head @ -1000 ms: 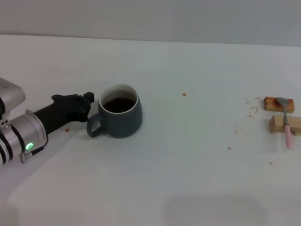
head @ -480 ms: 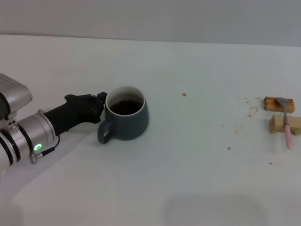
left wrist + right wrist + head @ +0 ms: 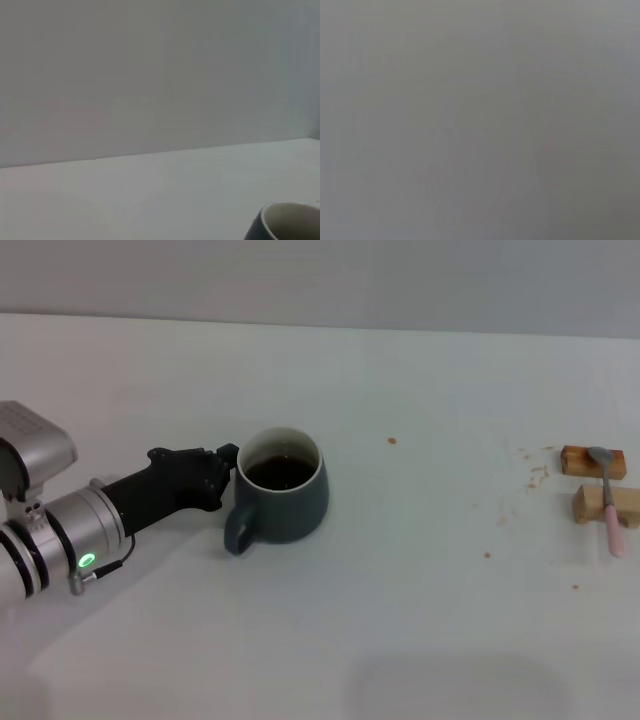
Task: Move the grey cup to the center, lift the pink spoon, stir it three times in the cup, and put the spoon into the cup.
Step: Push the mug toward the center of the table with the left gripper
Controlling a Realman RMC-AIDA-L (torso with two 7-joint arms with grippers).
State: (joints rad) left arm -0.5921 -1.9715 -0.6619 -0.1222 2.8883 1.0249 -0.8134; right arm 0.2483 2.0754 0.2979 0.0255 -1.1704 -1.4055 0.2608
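Observation:
The grey cup (image 3: 292, 505) stands left of the table's middle in the head view, holding dark liquid, its loop handle turned toward the front left. My left gripper (image 3: 222, 470), black at the end of a silver arm, presses against the cup's left side by the rim. The left wrist view catches only a piece of the cup (image 3: 292, 222) at the picture's edge. Far to the right, the pink spoon (image 3: 609, 505) lies across two tan wooden blocks, metal bowl on the far one and pink handle over the near one. My right gripper is out of view.
The two wooden blocks (image 3: 592, 460) (image 3: 600, 505) sit near the table's right edge. Small reddish crumbs (image 3: 392, 440) dot the white table (image 3: 420, 620) between cup and spoon. A grey wall runs along the back.
My left arm has slid to the right and slightly toward me, and the cup has moved along with it. The spoon and blocks have stayed put.

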